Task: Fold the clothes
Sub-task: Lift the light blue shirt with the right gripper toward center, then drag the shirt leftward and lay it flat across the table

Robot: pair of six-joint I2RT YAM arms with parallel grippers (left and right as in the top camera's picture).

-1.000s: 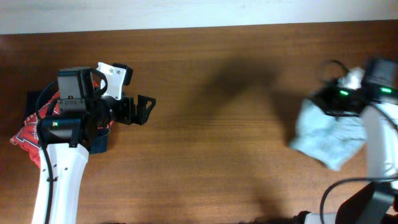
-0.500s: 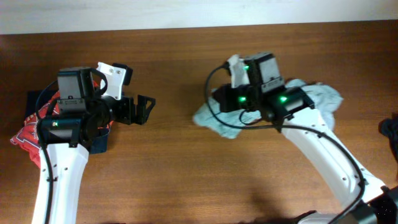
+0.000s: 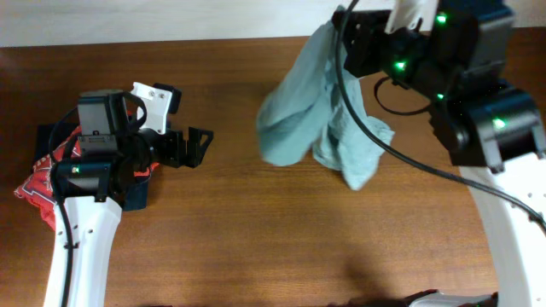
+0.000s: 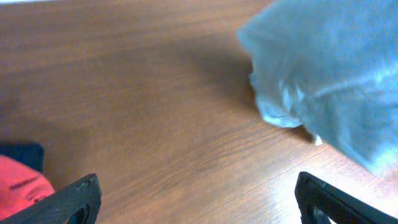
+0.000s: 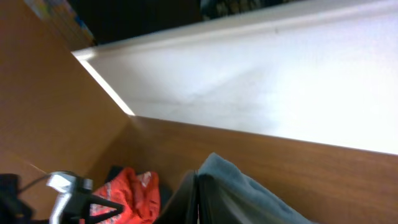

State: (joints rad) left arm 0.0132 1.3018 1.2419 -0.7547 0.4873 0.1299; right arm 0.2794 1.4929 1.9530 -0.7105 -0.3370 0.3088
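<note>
The pale grey-teal T-shirt (image 3: pixel 311 119) hangs bunched in the air over the middle-back of the table. My right gripper (image 3: pixel 343 26) is raised high and shut on its top edge. In the right wrist view the closed fingers (image 5: pixel 198 200) pinch the T-shirt (image 5: pixel 255 196), which drapes off to the right. My left gripper (image 3: pixel 201 147) is open and empty, left of the hanging cloth and apart from it. In the left wrist view its jaws (image 4: pixel 199 200) are wide apart above bare wood, with the T-shirt (image 4: pixel 329 74) at the upper right.
A crumpled red printed shirt (image 3: pixel 38 181) lies on a dark navy garment (image 3: pixel 136 194) at the table's left edge, under the left arm. Both also show in the left wrist view, red (image 4: pixel 17 185) and navy (image 4: pixel 22 151). A white wall (image 3: pixel 171 17) borders the back.
My right arm has carried the T-shirt from the table's right side to the middle and lifted it high off the wood. The left arm has not moved.
</note>
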